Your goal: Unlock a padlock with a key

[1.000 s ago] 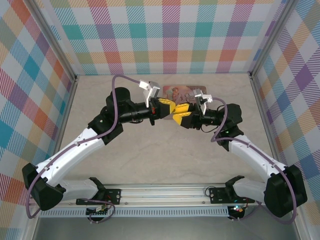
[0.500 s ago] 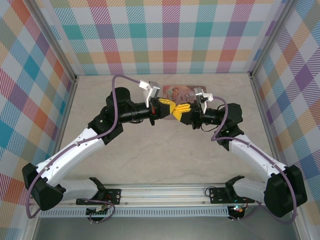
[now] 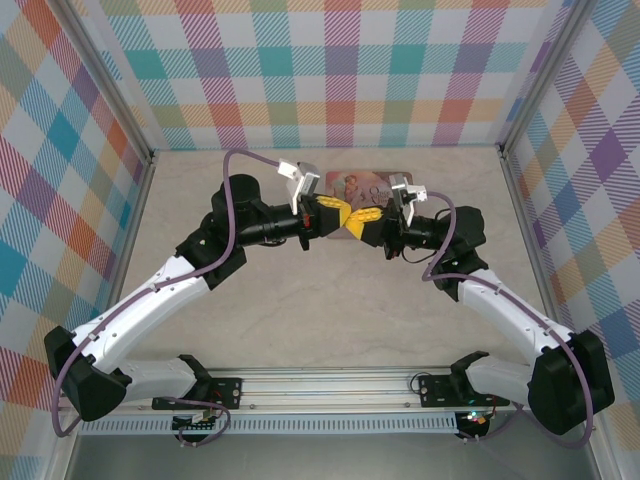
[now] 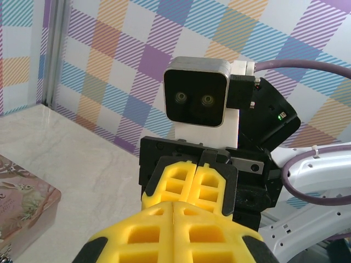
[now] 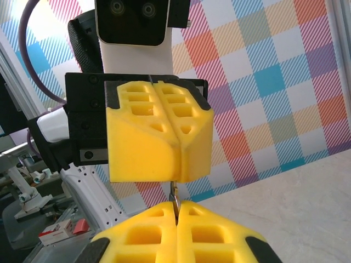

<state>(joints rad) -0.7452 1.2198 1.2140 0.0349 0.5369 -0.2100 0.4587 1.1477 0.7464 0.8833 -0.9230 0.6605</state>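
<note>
The left gripper [image 3: 340, 213] and the right gripper [image 3: 358, 224] meet tip to tip above the pale, marble-patterned table [image 3: 330, 310], well in from its near edge. Both white arms reach in from their bases and bend towards each other. In the top view the yellow fingers of the two grippers touch or nearly touch; that view does not show which.

Just behind the meeting point, a pink illustrated rectangular tin [image 3: 365, 184] lies flat on the table, close to the back wall of pastel checked fabric [image 3: 330, 70].

In the right wrist view, the right gripper [image 5: 176, 211] has its two yellow honeycomb fingers pressed together. A thin silvery-grey metal key [image 5: 175, 196] stands up out of the seam between them, clamped there, with only a short sliver of it showing. The tip of that sliver reaches the underside of the left gripper [image 5: 175, 164], which hangs directly above. The left gripper's yellow fingers are also closed flat against each other. Whether the key enters anything there is too small and too hidden to tell.

In the left wrist view, the left gripper [image 4: 173, 205] has its fingers together along a straight seam. Whether anything is held between them cannot be told. Facing it, the right gripper [image 4: 196, 186] is closed as well, with its wrist camera housing [image 4: 197, 97] above. A corner of the pink tin [image 4: 24, 205] sits on the table at the lower left.
</note>
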